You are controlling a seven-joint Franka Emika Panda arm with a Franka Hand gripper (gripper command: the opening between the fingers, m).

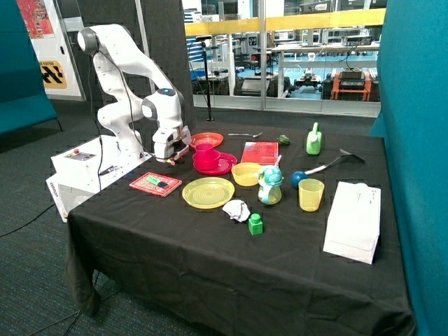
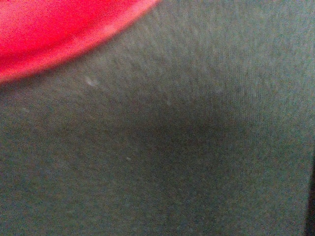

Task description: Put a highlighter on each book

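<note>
Fig. Outside view, read L to R across the counter point(image 1: 210, 266); places given w.r.t. the red plate point(image 1: 218, 166).

(a) Book 1 point(image 1: 155, 184): lies flat toward the arm-base side of the red plate and nearer the camera. A small green-and-dark item point(image 1: 157, 181) rests on its cover, judged to be a highlighter. This half of the task looks done.

(b) Tool point(image 1: 172, 158): hangs low over the counter, just beside the red plate's rim on the arm-base side. Open or closed: cannot tell, and nothing is seen held. Wrist view agrees on place: only bare black cloth point(image 2: 197, 147) and a curved strip of the red plate's edge point(image 2: 49, 29). No book and no highlighter show in that view.

(c) Book 2 point(image 1: 260, 152): flat, on the far side of the red plate from the tool and well apart from it. Its cover appears bare, so this half seems left.

Status: approx. one of two placed. No second highlighter can be made out on the counter. Rel. to the tool, book 1 is near and book 2 lies beyond the plate.
</note>
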